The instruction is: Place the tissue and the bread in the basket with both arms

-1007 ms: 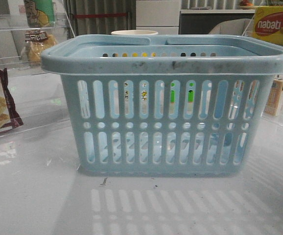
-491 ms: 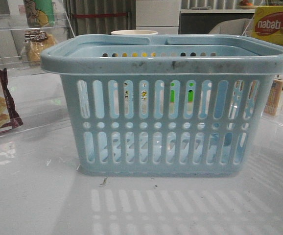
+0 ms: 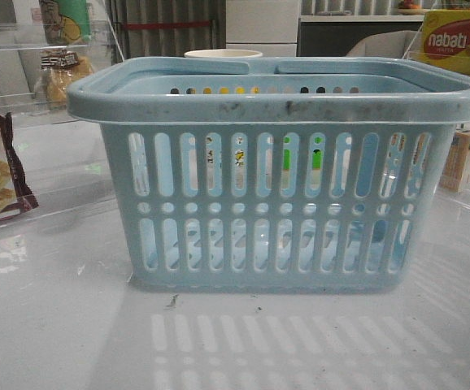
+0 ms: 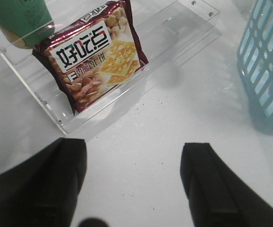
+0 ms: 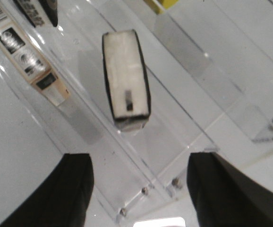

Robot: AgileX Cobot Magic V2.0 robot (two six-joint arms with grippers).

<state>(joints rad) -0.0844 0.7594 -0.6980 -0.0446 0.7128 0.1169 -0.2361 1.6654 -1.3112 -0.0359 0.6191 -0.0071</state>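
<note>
Both pincers (image 4: 134, 184) (image 5: 139, 194) have 2 broad matte-black fingers.

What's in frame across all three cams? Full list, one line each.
basket: 1, light blue, table centre, nothing visibly inside
cracker packet: 1, maroon-edged, on clear shelf left of basket
bread: 1 bag, golden-brown buns, far left on upper clear shelf
green container: 1, green and yellow, next to cracker packet
tissue: 1 pack, black edges, pale face, on clear shelf under right wrist
carton: 1, tan, right of basket
wafer box: 1, yellow and red, far right
cup: 1, pale, behind basket
left gripper: open, empty, above table
right gripper: open, empty, above shelf
</note>
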